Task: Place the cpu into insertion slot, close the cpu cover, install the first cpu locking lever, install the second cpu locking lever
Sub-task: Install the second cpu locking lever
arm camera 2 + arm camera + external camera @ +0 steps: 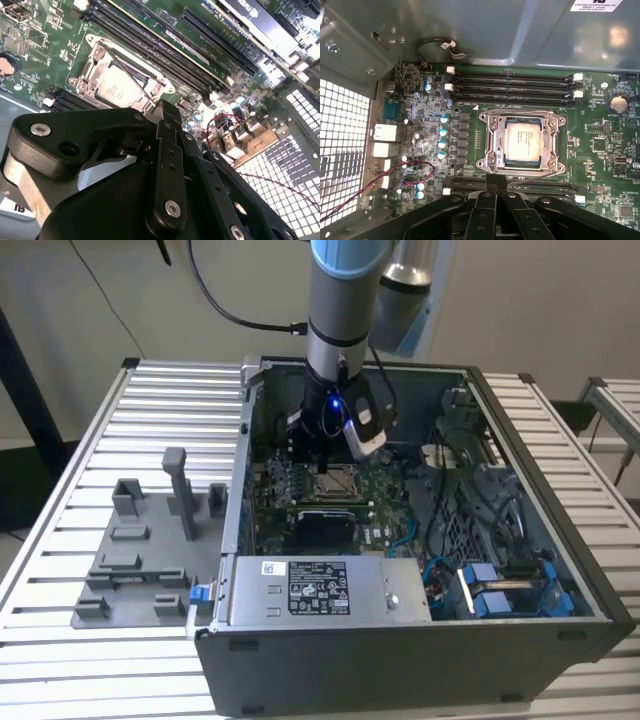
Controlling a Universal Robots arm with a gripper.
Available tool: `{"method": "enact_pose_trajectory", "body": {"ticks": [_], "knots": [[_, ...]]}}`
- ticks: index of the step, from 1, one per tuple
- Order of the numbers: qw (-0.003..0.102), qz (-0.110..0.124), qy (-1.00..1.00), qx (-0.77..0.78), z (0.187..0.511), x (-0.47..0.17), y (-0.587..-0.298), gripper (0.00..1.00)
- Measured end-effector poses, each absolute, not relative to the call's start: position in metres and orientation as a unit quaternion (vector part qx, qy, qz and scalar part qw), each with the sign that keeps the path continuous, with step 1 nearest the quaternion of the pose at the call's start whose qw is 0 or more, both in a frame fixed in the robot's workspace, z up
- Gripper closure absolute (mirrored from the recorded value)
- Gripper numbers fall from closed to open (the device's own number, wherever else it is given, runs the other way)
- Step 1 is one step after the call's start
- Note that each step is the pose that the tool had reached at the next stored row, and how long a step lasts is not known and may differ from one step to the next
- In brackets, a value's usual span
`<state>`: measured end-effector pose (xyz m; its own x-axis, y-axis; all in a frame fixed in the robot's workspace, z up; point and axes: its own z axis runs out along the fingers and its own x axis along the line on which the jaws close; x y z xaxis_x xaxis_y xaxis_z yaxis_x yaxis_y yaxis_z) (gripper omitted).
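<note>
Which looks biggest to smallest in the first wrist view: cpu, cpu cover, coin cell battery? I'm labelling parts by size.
1. cpu cover, the silver frame around the chip.
2. cpu, seated inside the frame's window.
3. coin cell battery, clearly smallest.
All lie on the same board, so nearness hardly skews this.

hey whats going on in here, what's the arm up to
A single robot arm is reaching down into an open computer case, with its gripper just above the motherboard beside the insertion slot. The cpu already sits in the slot, and the cpu cover lies closed down around it. The gripper's fingers are together and hold nothing.
</note>
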<state>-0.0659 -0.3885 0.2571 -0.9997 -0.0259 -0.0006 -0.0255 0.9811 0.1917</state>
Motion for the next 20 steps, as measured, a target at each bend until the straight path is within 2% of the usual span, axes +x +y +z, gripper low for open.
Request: {"method": "enact_pose_trajectory", "body": {"ticks": [20], "knots": [[-0.002, -0.098, -0.995, 0.013, 0.23, -0.08, -0.385, 0.89]]}}
